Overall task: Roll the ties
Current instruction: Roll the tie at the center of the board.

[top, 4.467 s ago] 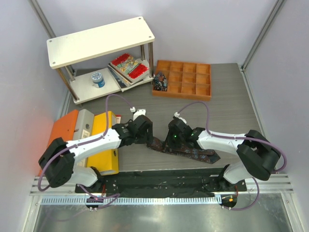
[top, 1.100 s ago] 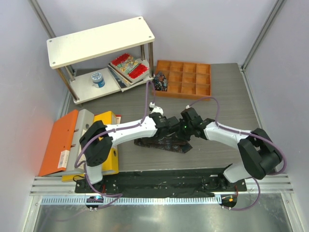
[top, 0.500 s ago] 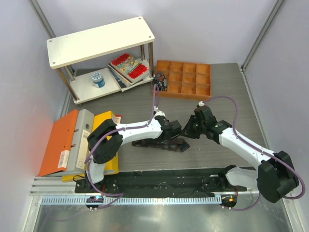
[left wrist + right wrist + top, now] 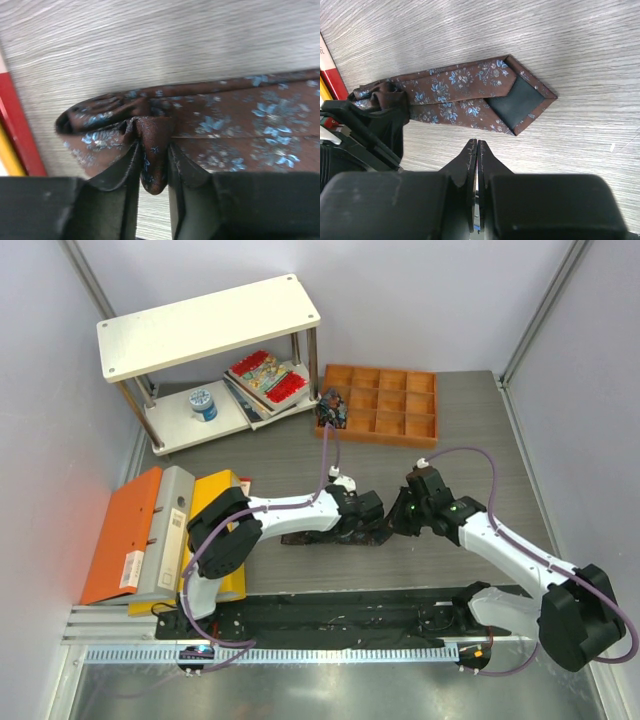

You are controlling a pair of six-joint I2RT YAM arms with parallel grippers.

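Note:
A brown tie with blue flowers (image 4: 312,537) lies folded on the grey table in front of the arms. In the left wrist view my left gripper (image 4: 152,167) is slightly open around a bunched fold of the tie (image 4: 240,125) near its looped end. From above, the left gripper (image 4: 370,525) sits over the tie's left part. My right gripper (image 4: 399,517) is just right of it. In the right wrist view the right gripper (image 4: 477,146) is shut and empty, just clear of the tie's pointed wide end (image 4: 517,102), whose dark lining faces up.
An orange compartment tray (image 4: 390,405) stands at the back, with a dark patterned bundle (image 4: 331,408) at its left end. A white shelf (image 4: 205,325) with books and a blue spool (image 4: 203,402) is back left. Orange, grey and yellow binders (image 4: 130,530) lie left.
The tie went from a long strip to a shorter folded one. My left gripper moved right along it with a fold in its jaws. My right gripper came off the tie.

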